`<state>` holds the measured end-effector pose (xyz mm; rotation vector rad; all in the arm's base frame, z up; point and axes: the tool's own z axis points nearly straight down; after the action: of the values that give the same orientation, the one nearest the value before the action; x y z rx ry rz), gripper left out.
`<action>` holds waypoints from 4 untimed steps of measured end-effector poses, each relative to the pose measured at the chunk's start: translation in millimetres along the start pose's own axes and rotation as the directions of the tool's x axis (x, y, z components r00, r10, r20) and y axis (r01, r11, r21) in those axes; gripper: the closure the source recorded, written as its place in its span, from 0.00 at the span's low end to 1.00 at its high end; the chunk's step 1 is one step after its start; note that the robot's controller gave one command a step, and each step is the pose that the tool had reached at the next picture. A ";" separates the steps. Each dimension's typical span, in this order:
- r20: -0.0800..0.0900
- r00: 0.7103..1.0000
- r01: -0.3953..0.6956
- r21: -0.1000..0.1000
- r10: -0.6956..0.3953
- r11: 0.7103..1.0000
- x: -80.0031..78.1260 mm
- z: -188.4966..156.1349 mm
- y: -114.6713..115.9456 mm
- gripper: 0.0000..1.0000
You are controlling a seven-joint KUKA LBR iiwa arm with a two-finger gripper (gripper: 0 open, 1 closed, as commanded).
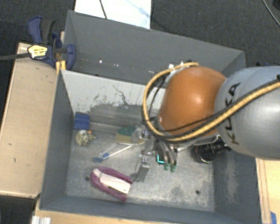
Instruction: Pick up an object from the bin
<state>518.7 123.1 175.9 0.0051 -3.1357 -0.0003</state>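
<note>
— While the arm (268, 115) leans in from the right, where does its gripper sit?

— Low over the middle of the grey bin (140, 50). The gripper (141, 176) hangs beneath the orange cover (190, 99), with its slim metal tip pointing down at the floor of the bin.

— Open or closed?

— I cannot tell from here. The tip reads as one thin piece, and the cover and the looped cables (154, 87) hide what is above it.

— Which thing is it nearest to?

— A purple and white thing (112, 180), long and rounded. It lies flat near the front wall, left of centre. Its right end is just beside the gripper's tip, a little below and to the left of it. Whether the two are touching, I cannot say.

— Anything else close by?

— A thin white stick (117, 153) with a blue end. It slants from the lower left up toward the gripper, and its upper end comes near the metal. Behind that, at the foot of the back wall, there is a pale green and beige item (124, 134).

— And farther off?

— A blue block (81, 121) sits by the left wall toward the back, with a small yellowish lump (84, 137) just in front of it. On the right a black round thing (205, 152) shows partly from under the arm, well apart from the rest.
</note>
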 end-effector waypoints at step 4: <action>0.020 0.892 0.452 0.001 -0.452 0.892 -70.8 101.2 -5.4 0.00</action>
<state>588.9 118.0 74.3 0.7389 -3.0678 -0.0084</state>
